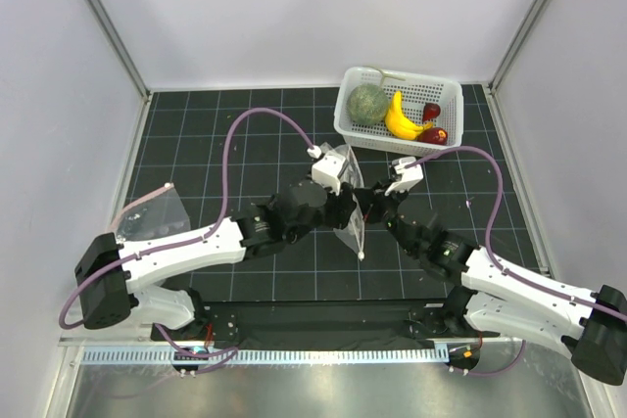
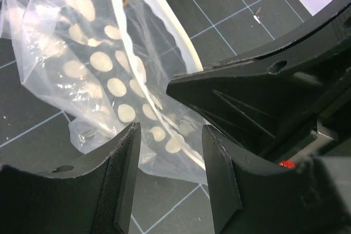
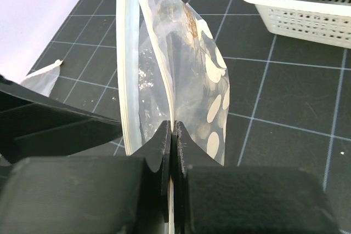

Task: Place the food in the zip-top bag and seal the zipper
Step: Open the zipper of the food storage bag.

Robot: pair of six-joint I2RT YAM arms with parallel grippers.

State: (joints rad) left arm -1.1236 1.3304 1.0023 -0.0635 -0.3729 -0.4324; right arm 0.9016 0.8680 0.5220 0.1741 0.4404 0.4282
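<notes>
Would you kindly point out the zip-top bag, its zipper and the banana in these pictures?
zip-top bag point(image 3: 197, 80): right wrist view, on its clear, dotted side panel.
zipper point(image 3: 127, 53): right wrist view, midway along the pale strip.
banana point(image 1: 394, 116): top external view, on the middle of its yellow curve.

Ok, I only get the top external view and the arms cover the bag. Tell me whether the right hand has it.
Observer: Yes. In the right wrist view the right hand is shut on the zip-top bag, with the film pinched flat between its fingers.
Operator: Now give me the left one.
Observer: The left hand is open. Its fingers stand apart with the bag showing between them, not clamped.
Operator: Say where the zipper is.
Observer: In the right wrist view the zipper runs upright just left of the pinch. The hand grips the film beside it.
</notes>
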